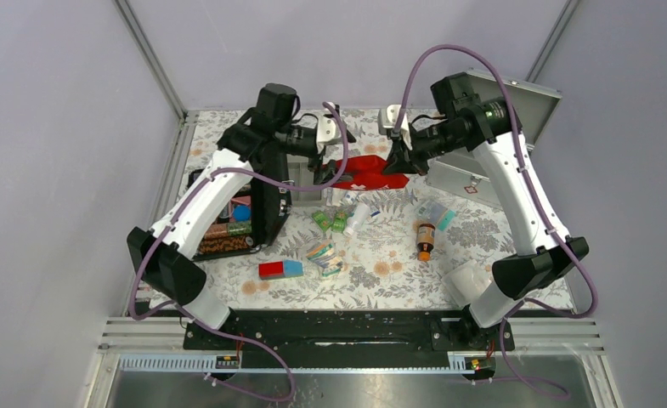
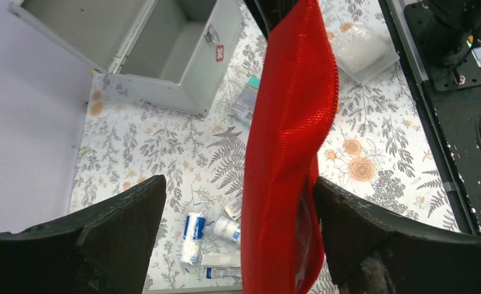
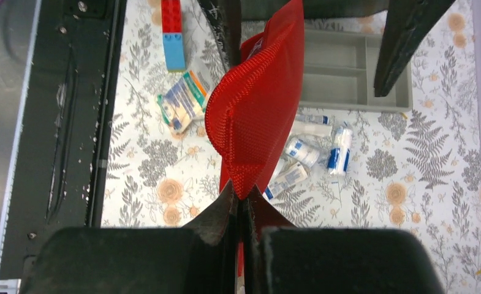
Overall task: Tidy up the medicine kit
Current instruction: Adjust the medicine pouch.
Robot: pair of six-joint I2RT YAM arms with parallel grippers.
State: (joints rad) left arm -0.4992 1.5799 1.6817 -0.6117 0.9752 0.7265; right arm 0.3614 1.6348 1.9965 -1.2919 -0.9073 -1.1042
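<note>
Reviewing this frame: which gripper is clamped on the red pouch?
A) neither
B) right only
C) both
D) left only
B: the right gripper is pinched shut on the red pouch, while the left gripper stands wide open around it.

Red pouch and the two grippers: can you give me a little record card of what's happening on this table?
Red pouch: held above the table, hanging
Right gripper: shut on the pouch's edge
Left gripper: open, fingers either side of the pouch
Medicine kit: lid open, at the table's far right
Brown bottle: loose on the table, among small packets
</note>
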